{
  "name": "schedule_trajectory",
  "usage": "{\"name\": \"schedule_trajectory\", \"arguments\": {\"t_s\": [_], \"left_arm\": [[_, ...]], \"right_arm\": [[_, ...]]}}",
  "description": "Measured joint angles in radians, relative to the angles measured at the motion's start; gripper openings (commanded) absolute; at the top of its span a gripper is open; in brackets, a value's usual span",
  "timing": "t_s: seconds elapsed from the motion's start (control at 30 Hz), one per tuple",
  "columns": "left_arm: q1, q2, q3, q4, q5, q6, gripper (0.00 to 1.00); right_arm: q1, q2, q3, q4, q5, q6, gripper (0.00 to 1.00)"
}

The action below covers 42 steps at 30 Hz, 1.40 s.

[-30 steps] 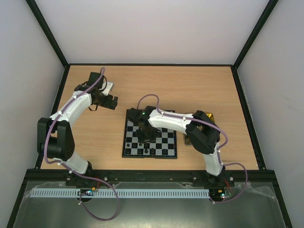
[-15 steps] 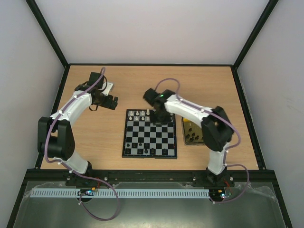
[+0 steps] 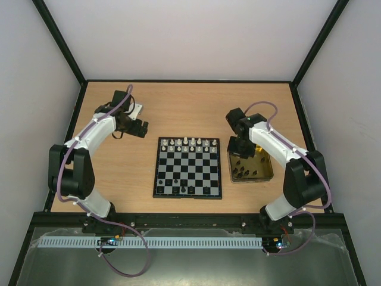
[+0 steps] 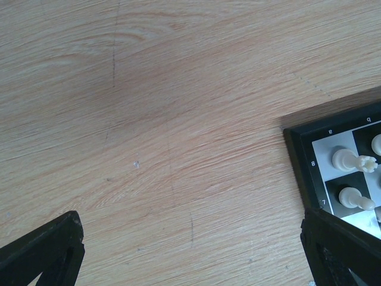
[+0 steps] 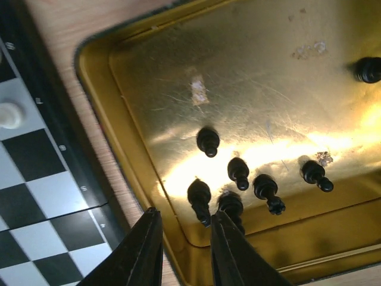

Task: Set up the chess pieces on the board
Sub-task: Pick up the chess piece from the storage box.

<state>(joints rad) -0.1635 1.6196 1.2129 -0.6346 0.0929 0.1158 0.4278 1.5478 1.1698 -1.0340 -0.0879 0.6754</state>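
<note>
The board (image 3: 188, 168) lies mid-table with white chess pieces (image 3: 189, 143) on its far rows and black ones (image 3: 187, 190) along its near row. My right gripper (image 3: 241, 149) hovers open and empty over the left part of the gold tray (image 3: 268, 174). In the right wrist view the gripper (image 5: 184, 238) sits above several black pieces (image 5: 238, 171) standing on the tray (image 5: 238, 77), with the board's edge (image 5: 36, 179) at left. My left gripper (image 3: 140, 128) is open and empty over bare wood, left of the board's far corner (image 4: 297, 155), where white pieces (image 4: 345, 159) stand.
A black frame rims the wooden table (image 3: 196, 107), with white walls behind and at both sides. The tray sits just right of the board. A lone black piece (image 5: 369, 69) stands at the tray's far side.
My right arm swung from over the board to the right, above the gold tray, uncovering the board's far rows of white pieces. The left arm has not moved.
</note>
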Motion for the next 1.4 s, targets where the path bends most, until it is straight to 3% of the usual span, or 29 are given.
{"name": "schedule_trajectory", "arguments": {"t_s": [0.53, 1.13, 1.4], "left_arm": [[0.000, 0.000, 0.012, -0.003, -0.008, 0.000, 0.99], [0.000, 0.000, 0.012, -0.003, -0.012, 0.000, 0.99], [0.000, 0.000, 0.012, -0.003, -0.016, 0.000, 0.99]], "right_arm": [[-0.082, 0.031, -0.123, 0.094, -0.037, -0.024, 0.20], [-0.117, 0.118, -0.128, 0.168, -0.060, -0.056, 0.20], [-0.134, 0.130, -0.137, 0.187, -0.064, -0.074, 0.12]]}}
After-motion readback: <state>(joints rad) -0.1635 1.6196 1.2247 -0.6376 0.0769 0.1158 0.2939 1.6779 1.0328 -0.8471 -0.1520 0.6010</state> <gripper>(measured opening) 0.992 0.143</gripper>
